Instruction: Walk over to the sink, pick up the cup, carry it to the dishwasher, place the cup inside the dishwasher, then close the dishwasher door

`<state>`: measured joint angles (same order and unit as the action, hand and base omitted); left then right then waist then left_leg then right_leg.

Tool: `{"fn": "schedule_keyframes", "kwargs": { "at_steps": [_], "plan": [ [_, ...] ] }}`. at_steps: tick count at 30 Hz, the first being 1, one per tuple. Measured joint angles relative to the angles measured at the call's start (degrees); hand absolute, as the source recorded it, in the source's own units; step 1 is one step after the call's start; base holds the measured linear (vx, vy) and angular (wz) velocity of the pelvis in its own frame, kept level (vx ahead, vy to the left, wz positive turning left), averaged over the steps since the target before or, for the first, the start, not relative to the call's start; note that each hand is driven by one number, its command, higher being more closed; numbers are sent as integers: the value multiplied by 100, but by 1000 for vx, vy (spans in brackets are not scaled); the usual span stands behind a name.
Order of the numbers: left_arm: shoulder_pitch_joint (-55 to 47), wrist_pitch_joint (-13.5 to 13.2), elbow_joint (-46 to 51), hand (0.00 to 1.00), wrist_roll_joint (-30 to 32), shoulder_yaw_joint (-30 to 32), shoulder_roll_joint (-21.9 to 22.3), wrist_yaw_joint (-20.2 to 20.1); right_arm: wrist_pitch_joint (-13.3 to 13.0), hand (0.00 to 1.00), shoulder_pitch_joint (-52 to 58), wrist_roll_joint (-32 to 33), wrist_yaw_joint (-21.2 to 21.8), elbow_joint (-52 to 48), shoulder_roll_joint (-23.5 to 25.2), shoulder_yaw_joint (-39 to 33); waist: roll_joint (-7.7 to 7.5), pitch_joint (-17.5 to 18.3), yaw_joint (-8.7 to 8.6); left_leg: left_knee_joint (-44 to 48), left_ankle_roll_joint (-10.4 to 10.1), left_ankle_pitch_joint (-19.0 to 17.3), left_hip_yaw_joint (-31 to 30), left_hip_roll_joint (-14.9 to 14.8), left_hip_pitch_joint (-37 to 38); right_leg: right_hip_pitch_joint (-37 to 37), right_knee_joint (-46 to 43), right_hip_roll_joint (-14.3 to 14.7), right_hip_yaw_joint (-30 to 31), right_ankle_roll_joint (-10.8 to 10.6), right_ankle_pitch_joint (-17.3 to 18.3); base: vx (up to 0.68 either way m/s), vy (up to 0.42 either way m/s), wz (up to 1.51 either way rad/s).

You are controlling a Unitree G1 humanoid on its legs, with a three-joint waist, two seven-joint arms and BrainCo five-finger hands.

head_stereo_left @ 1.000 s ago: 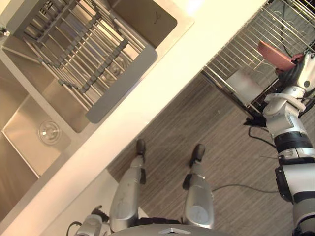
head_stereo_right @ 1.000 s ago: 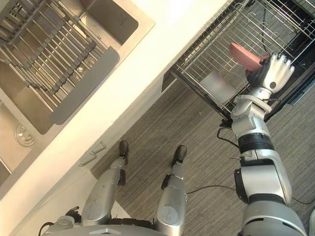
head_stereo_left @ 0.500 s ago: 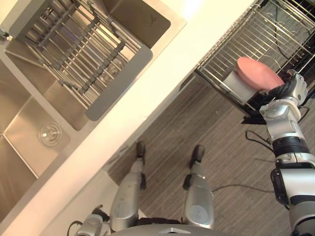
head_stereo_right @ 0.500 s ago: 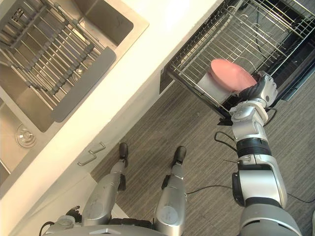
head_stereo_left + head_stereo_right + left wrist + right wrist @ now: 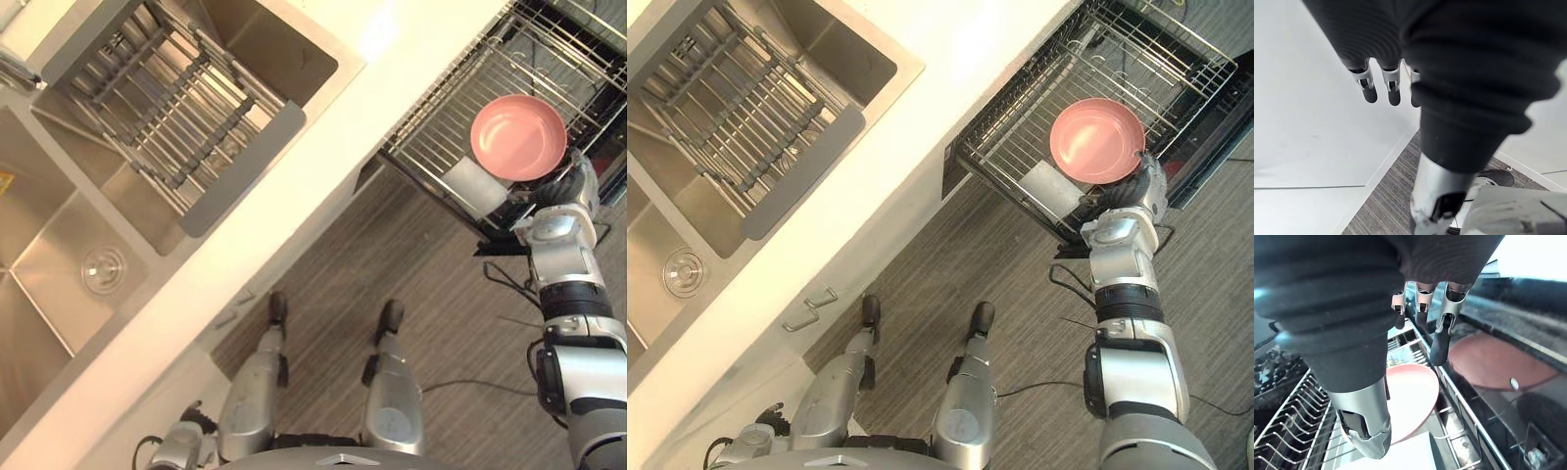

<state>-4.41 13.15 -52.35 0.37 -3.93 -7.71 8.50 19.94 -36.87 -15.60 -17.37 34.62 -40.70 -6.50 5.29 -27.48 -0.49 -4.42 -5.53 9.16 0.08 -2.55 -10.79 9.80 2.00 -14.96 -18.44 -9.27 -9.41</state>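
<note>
1. Bowl [image 5: 1097,140], pink, sits in your dishwasher rack [image 5: 1019,132] beside a white box [image 5: 1051,188].
2. Your right hand [image 5: 1441,328] is just beside it, fingers straight, gripping nothing.
3. Your left hand [image 5: 1382,84] hangs relaxed.

— What was the floor [image 5: 431,294] like?
— Grey, streaked with fine darker lines, and it ran right up to the cabinets.
— And the furniture?
— A long pale countertop [image 5: 294,186], with white cabinet fronts [image 5: 745,382] below it and two slim metal handles [image 5: 801,316] on them.
— Much light?
— Plenty. The countertop shone, with a hard glare patch [image 5: 377,34] towards its far end.
</note>
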Motion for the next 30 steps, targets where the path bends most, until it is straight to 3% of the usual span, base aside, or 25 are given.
{"fn": "schedule_keyframes", "kwargs": {
  "at_steps": [6,13,19,23,26,30],
  "plan": [
    [-270,4,-10,0,223,390,-43,-9,-14,0,682,268,-61,-288,-13,-662,-414,404,-155,1,-48,-48,3,-9,187,-309,224,16,-94,-18,-61,4,-10,1],
    [-481,43,-65,0,533,636,21,-59,-34,0,1548,704,-562,-944,-44,-1620,-512,976,-393,-1,-108,-160,22,-61,415,-529,268,57,-109,-24,72,-1,-12,-2],
    [-823,299,-122,0,841,1154,84,-147,-625,0,2882,1489,-1024,-1788,9,-2694,-797,1484,-662,-2,-183,-291,144,-216,793,-827,299,184,-97,-18,197,25,-32,-9],
    [-976,465,-169,0,885,1322,74,-184,-1192,0,3409,2177,-859,-1748,443,-3251,-935,1714,-794,-1,-236,-348,171,-301,956,-968,297,243,-103,-1,244,34,-34,-9],
    [-977,497,-289,0,892,1448,115,-180,-1525,0,3562,2708,-529,-1509,935,-3298,-919,1800,-845,-2,-245,-385,227,-307,992,-973,298,260,-125,46,277,-12,-12,-10],
    [-971,529,-329,0,1041,1497,214,-111,-1638,0,3555,2964,-365,-1074,1548,-3171,-796,1864,-718,-3,-260,-412,279,-305,971,-980,266,218,-276,46,238,-10,-3,-2]
  ]
}}
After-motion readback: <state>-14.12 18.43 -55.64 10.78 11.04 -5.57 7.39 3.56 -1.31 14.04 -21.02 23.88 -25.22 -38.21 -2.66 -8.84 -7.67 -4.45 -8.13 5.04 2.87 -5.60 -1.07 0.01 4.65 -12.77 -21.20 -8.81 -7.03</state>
